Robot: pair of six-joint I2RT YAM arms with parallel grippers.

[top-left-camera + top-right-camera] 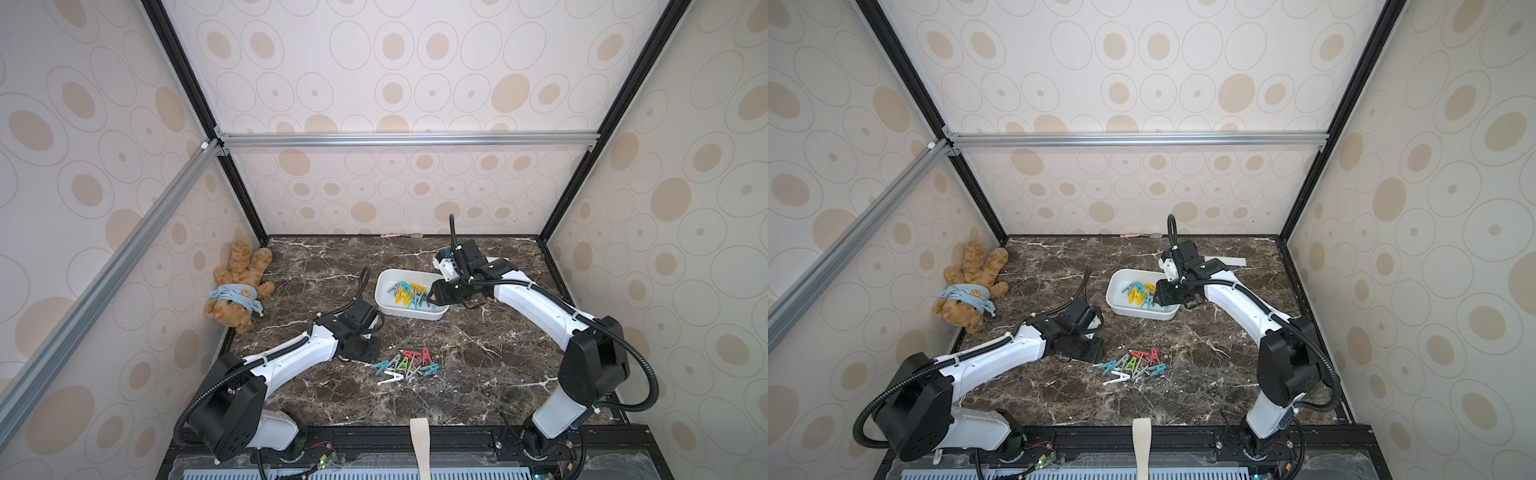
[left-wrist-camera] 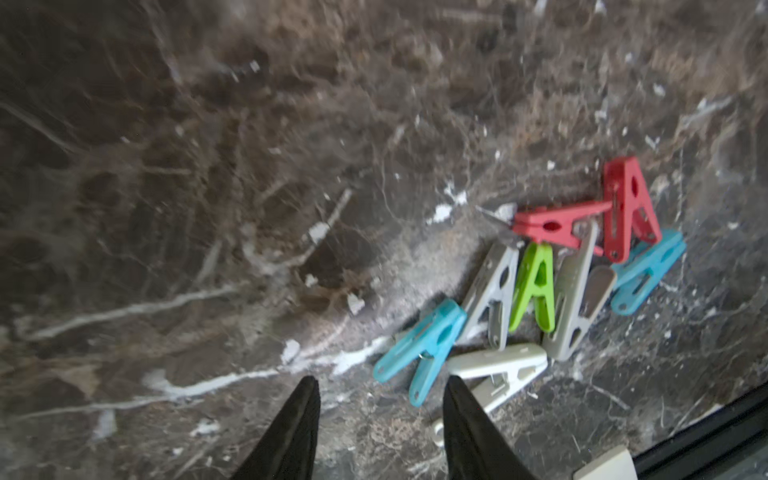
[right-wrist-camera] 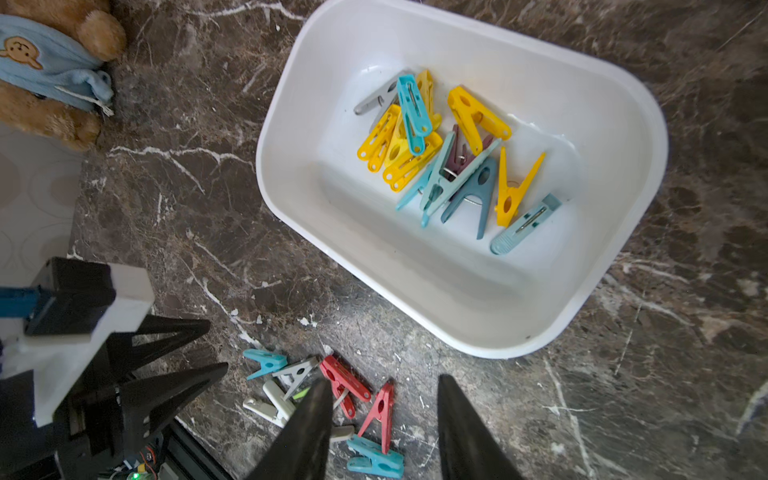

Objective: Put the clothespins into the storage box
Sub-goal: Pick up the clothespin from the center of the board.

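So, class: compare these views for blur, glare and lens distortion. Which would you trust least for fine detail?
Left wrist view: motion-smeared, the marble tabletop most, the loose clothespins soft-edged; trust it least. Right wrist view: crisp, a pale sheen on the storage box floor. Both top views: sharp but wide-angle, so the black frame posts splay outward.

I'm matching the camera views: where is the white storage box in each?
In a top view: storage box just right of centre.
In a top view: likewise.
Left wrist: not in it.
Right wrist: upper right of the picture.
Shared landmark: the loose clothespin pile, in all four.
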